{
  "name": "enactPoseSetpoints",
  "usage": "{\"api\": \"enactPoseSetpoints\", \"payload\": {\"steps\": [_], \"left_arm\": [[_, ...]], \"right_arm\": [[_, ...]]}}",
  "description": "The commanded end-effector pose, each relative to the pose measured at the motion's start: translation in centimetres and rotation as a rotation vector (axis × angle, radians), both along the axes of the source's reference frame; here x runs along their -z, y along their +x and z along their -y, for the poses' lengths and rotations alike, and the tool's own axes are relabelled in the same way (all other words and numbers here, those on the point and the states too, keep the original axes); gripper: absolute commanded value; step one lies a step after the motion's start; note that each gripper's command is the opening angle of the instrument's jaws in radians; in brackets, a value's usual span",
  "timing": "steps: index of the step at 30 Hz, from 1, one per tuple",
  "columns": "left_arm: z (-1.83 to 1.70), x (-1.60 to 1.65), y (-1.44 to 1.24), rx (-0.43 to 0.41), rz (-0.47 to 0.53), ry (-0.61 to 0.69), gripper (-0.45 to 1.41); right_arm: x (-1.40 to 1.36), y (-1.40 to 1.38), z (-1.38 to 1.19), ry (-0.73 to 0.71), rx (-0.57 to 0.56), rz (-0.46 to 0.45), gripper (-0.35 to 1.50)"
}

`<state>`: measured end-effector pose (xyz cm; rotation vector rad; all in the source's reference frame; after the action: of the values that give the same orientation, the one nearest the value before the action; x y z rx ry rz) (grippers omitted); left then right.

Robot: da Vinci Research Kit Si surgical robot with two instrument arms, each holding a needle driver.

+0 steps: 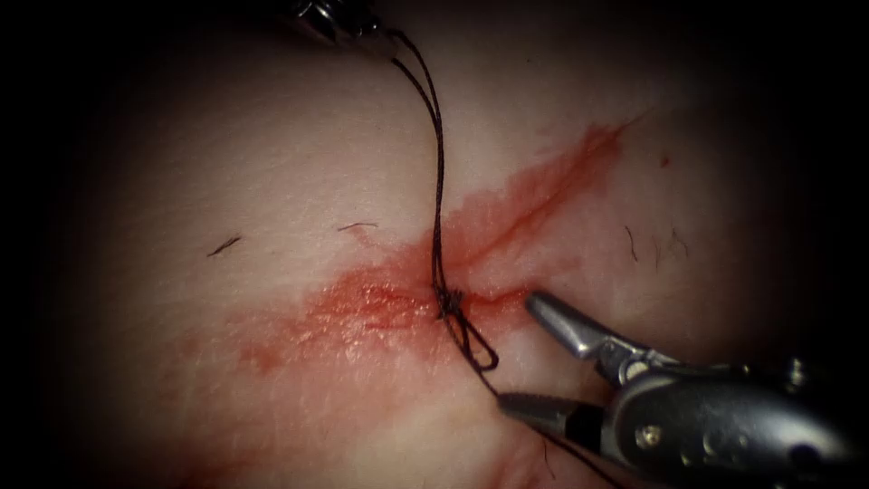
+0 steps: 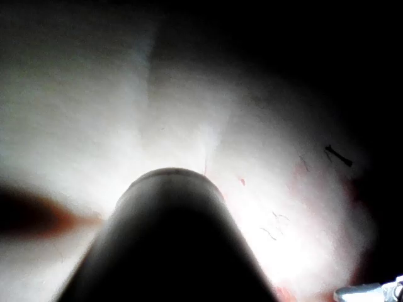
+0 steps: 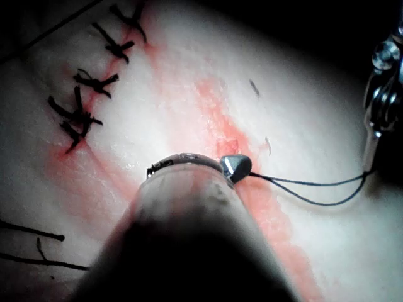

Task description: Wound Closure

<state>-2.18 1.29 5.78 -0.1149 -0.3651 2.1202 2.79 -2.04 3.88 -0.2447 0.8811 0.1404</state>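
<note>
Holding two strands of thread (image 1: 435, 136) taut, the left tool (image 1: 337, 16) grips them at the tissue's (image 1: 226, 163) far edge; we see them run down to a knot (image 1: 448, 299) on the cut (image 1: 507, 226), amid red fluid (image 1: 362, 312). The right tool (image 1: 529, 353) stands with jaws apart just right of the knot, holding nothing. We see no needle.

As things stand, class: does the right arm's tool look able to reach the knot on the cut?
Probably yes. The right tool has its jaws open just right of the knot, with bare tissue between them. The left tool holds the thread up and away.
</note>
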Motion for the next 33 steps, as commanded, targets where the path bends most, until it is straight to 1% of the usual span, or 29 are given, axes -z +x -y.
{"api": "enactPoseSetpoints", "payload": {"steps": [1,4,10,18,20,21,22,24,25,26,33], "left_arm": [[-0.04,-0.04,-0.05,0.001,0.001,-0.002,-0.45],[-0.04,-0.04,-0.05,0.001,0.001,-0.002,-0.45],[-0.04,-0.05,-0.05,0.001,0.0,-0.003,-0.45],[-0.04,-0.05,-0.05,0.0,0.0,0.0,-0.45],[-0.04,-0.05,-0.05,0.001,0.0,0.0,-0.45],[-0.04,-0.05,-0.05,0.001,0.0,0.0,-0.45],[-0.04,-0.05,-0.05,0.001,0.0,0.0,-0.45],[-0.04,-0.05,-0.05,0.001,0.0,0.0,-0.45],[-0.04,-0.05,-0.05,0.001,0.0,0.0,-0.45],[-0.04,-0.05,-0.05,0.001,0.0,0.0,-0.45],[-0.04,-0.05,-0.05,0.001,0.0,0.0,-0.45]], "right_arm": [[-0.05,0.14,-0.06,0.013,0.012,-0.017,0.83],[-0.08,0.18,-0.03,0.041,0.046,-0.05,0.83],[-0.1,0.26,0.02,0.053,0.009,-0.037,0.81],[-0.28,0.29,0.05,0.046,0.005,-0.034,0.79],[-0.33,0.29,0.05,0.043,0.005,-0.033,0.66],[-0.34,0.28,0.05,0.042,0.005,-0.032,0.49],[-0.35,0.28,0.05,0.036,0.008,-0.033,0.39],[-0.35,0.27,0.05,0.032,0.013,-0.029,-0.03],[-0.35,0.27,0.05,0.028,0.017,-0.028,-0.21],[-0.35,0.27,0.06,0.027,0.023,-0.022,-0.35],[-0.25,0.26,0.07,0.011,0.076,0.015,-0.35]]}}
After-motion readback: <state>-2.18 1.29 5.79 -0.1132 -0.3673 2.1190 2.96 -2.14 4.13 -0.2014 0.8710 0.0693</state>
